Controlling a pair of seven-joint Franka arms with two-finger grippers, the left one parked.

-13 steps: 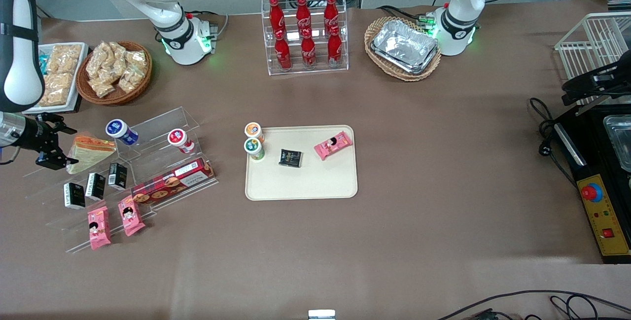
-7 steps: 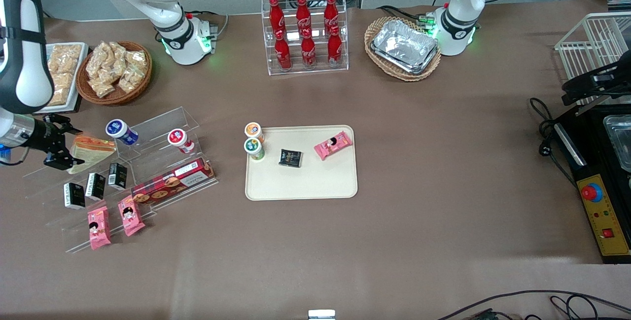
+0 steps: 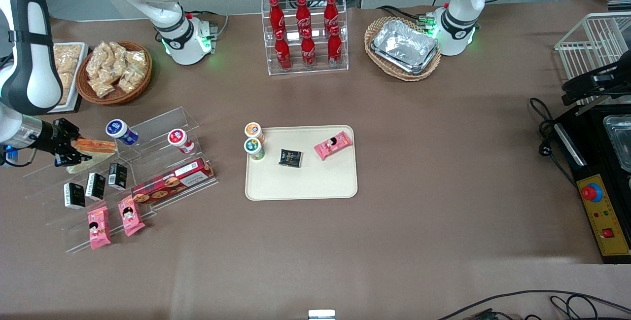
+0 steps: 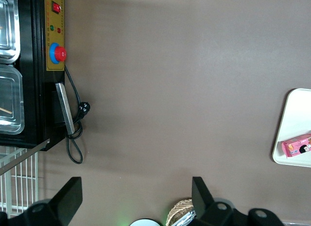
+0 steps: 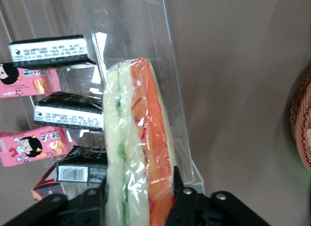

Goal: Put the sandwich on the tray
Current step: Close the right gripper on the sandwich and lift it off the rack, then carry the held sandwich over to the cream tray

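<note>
The sandwich, a wrapped wedge with pale bread and orange and green filling, stands on edge over the top step of a clear acrylic stand toward the working arm's end of the table. My right gripper is closing on the sandwich, one black finger beside each bread face. The cream tray lies flat at mid-table, well away from the gripper. The tray's edge also shows in the left wrist view.
The tray holds a black packet and a pink packet; two small cups stand at its rim. The stand carries black cartons, pink packets, a biscuit box and cups. A snack basket sits farther back.
My gripper slid onto the sandwich and is closing on it. The sandwich still stands on edge, filling side showing.
</note>
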